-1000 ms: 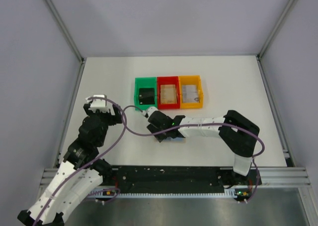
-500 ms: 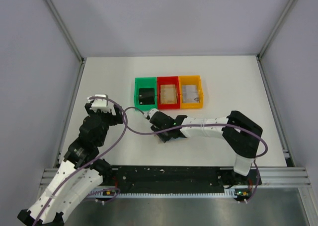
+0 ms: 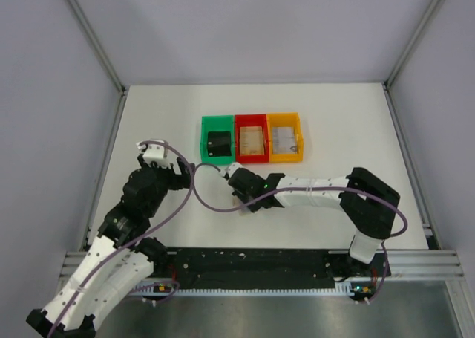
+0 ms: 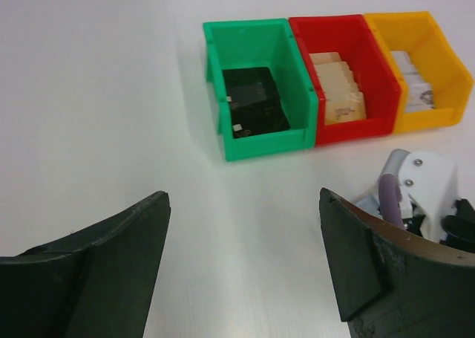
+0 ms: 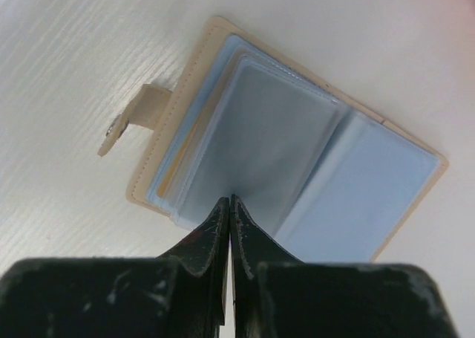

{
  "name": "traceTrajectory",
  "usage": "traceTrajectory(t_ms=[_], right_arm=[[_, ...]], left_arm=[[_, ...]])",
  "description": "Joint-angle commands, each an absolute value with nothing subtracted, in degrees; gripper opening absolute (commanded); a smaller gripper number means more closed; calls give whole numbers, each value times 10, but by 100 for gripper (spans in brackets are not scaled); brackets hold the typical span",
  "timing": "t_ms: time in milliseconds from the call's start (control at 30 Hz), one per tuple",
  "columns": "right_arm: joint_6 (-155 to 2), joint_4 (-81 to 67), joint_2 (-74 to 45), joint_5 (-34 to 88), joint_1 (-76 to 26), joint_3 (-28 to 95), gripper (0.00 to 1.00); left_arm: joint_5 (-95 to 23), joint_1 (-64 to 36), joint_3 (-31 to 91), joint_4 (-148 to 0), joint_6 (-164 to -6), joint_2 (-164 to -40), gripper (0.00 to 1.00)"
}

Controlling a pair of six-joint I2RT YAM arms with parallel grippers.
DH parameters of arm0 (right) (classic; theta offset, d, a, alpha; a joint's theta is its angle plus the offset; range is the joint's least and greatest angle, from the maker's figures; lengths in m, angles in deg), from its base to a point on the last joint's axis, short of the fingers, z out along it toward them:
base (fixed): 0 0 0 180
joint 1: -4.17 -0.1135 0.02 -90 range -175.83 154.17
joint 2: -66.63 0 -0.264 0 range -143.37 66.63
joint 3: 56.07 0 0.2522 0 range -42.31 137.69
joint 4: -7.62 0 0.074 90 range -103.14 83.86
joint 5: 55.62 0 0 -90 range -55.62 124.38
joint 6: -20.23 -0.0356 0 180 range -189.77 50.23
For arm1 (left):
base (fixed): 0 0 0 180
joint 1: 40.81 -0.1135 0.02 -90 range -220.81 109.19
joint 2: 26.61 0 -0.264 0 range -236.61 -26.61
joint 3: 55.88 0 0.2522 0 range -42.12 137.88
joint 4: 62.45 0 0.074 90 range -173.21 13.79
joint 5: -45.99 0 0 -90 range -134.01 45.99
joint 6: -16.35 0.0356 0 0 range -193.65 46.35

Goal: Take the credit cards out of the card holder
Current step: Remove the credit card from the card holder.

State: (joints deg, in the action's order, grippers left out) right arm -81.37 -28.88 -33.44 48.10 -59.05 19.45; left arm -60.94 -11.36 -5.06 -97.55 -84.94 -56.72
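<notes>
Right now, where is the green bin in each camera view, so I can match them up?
Top camera: green bin at centre, leftmost of three bins in a row.
Left wrist: green bin upper middle, with a black card inside.
Right wrist: not in it.
Shared landmark: the red bin, directly to its right in both of those views.

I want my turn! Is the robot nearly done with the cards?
Done: cards lie in the green bin, red bin and orange bin. In hand: right gripper shut at the open card holder's clear sleeve. To do: a tan edge, maybe a card, inside.
</notes>
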Motion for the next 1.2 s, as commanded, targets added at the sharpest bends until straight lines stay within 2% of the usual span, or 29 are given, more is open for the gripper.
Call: traceTrajectory(t_ms=[0,100,133,200,300,533,800,933,1033,1167], right_arm=[[-806,-278,-291,517,-585,191,0],[-803,-272,-276,523,-572,186,0],[-800,-269,-270,516,-569,183,4],[-789,-255,-263,478,-568,174,23],[-783,-221,-258,423,-570,153,41],[-786,-204,-284,405,-578,140,55],[-784,-211,-306,434,-577,135,56],[-788,-215,-316,444,-578,131,54],[-791,-218,-320,445,-575,131,47],[-790,-219,-323,444,-573,131,32]], left_arm=[[-497,-113,-47,-947,-946,-576,85],[-460,-112,-61,-933,-989,-590,86],[-453,-112,-68,-926,-998,-594,86],[-444,-112,-84,-908,-1019,-598,86],[-443,-111,-110,-888,-1037,-604,86],[-468,-113,-123,-889,-1041,-606,86],[-560,-113,-101,-933,-1005,-550,86],[-556,-112,-69,-955,-974,-516,85],[-581,-113,-47,-982,-962,-496,85],[-608,-112,-38,-1007,-947,-479,85]])
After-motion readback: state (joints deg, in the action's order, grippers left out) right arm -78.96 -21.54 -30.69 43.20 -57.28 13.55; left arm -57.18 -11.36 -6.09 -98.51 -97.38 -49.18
